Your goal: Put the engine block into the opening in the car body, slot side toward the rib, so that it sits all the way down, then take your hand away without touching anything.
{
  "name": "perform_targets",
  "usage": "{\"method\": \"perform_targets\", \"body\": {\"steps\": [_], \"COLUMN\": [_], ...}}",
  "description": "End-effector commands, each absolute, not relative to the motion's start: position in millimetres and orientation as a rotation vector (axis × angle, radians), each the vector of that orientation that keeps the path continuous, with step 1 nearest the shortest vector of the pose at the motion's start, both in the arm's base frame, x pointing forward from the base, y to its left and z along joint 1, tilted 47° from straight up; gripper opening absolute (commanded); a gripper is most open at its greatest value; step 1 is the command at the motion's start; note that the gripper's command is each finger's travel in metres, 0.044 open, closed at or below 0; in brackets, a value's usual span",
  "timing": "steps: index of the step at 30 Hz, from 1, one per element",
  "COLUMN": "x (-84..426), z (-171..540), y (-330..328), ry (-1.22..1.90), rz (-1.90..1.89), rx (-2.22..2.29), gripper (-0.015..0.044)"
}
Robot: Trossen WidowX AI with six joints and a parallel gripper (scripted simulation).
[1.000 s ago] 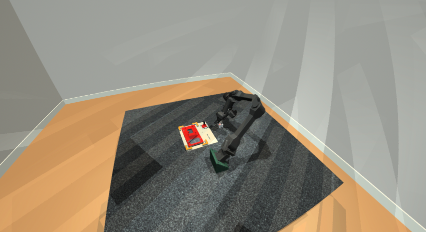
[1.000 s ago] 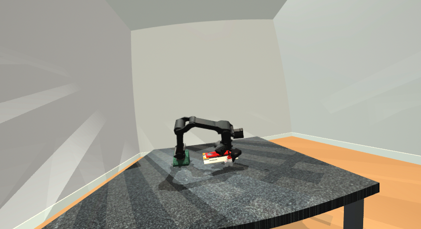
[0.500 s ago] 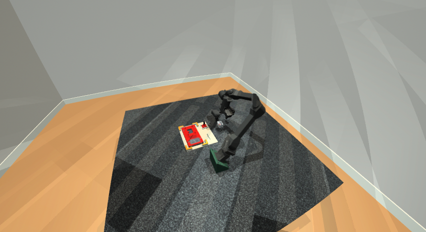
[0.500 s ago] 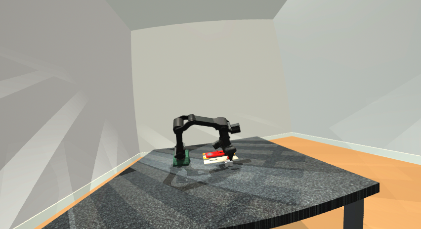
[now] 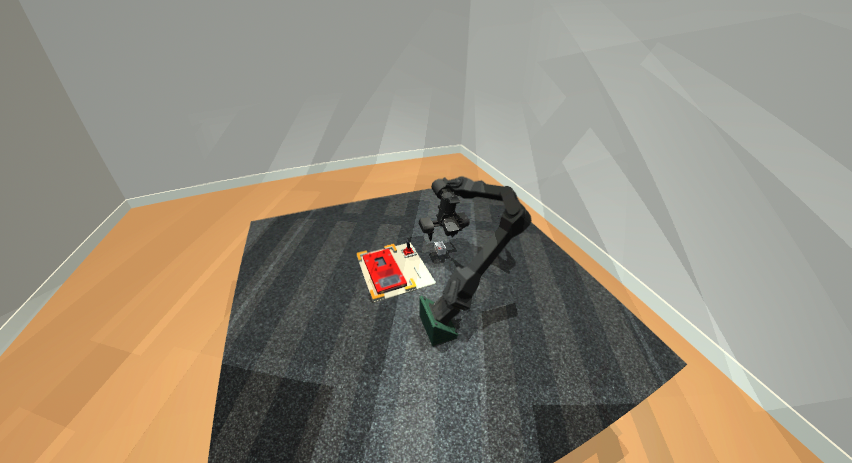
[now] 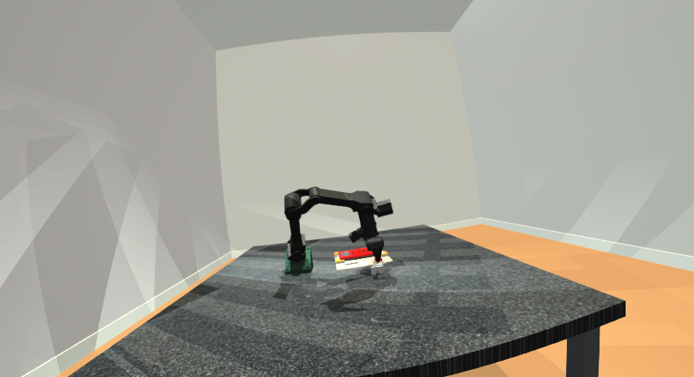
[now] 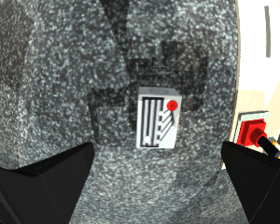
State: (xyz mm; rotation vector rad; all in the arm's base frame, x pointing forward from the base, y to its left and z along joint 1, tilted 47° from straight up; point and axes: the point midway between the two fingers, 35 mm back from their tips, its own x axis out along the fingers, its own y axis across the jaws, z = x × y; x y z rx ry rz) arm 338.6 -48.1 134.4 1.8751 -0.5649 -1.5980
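My spread jaws (image 5: 445,238) (image 6: 377,261) hover above the engine block (image 5: 440,247) (image 6: 376,267) (image 7: 157,122) on the tabletop (image 5: 333,340) (image 6: 388,326) (image 7: 51,61); pickup is in hand, next calling for centred lowering, then closing.

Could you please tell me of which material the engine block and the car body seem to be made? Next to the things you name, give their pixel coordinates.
Engine block (image 5: 439,247) (image 6: 376,265) (image 7: 151,122): probably light plastic or painted metal; the pale grey sides and printed-looking striped top leave it open.

Car body (image 5: 386,271) (image 6: 350,254): likely hard plastic, judging by its even, bright red colour; painted metal is possible.
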Motion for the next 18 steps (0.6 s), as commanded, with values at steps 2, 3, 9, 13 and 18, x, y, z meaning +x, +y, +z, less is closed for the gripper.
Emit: {"method": "perform_targets", "body": {"steps": [2,3,9,13,18], "x": [338.2,338.4,339.0,339.9,340.8], "z": [122.1,120.8,118.1,113.7,108.1], "y": [-57.1,-58.4,-61.0,-65.4,-70.8], "ry": [-0.603,-0.608,-0.618,-0.634,-0.654], "rz": [-1.612,-1.613,-1.616,-1.621,-1.627], "rx": [1.872,1.871,1.869,1.867,1.863], "gripper": [0.0440,0.0440,0.0440,0.0440,0.0440]}}
